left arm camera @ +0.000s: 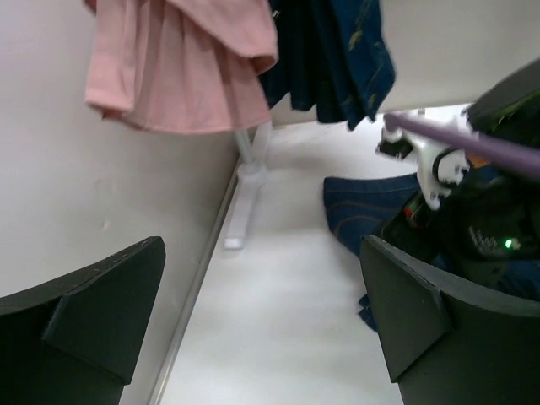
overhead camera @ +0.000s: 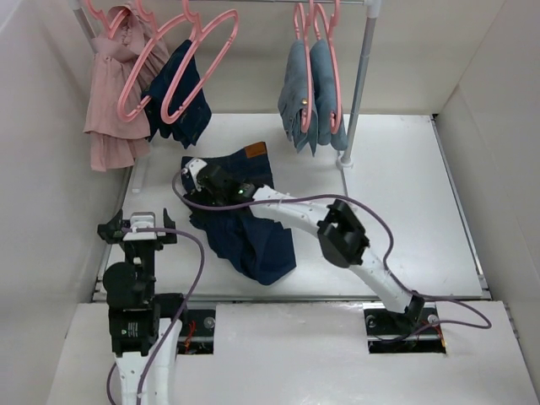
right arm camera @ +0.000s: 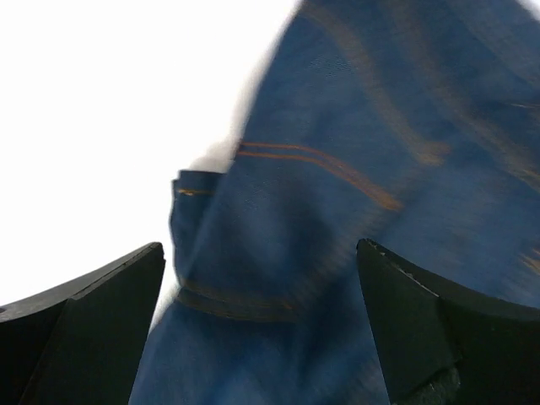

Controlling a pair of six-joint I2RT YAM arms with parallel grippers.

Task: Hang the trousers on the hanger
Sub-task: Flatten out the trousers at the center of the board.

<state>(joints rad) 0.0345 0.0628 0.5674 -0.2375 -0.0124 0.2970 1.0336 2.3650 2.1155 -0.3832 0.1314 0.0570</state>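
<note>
We take rack post [overhead camera: 359,93] as landmark. White table [overhead camera: 405,211] boxed by plain white walls [overhead camera: 51,211]. Trousers [overhead camera: 253,240] lie crumpled on table left of post, tan patch [overhead camera: 256,150] on end nearest post. Pink hanger [overhead camera: 218,59] hangs empty, up left of post. Right gripper [right arm camera: 261,329] spread wide just above trousers, holding nothing. Left gripper [overhead camera: 137,228] spread wide, empty, well left of post beside wall.

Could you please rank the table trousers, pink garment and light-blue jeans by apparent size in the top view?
1. trousers
2. pink garment
3. light-blue jeans
The last two hang above the table, so their rank is unsure.
</note>
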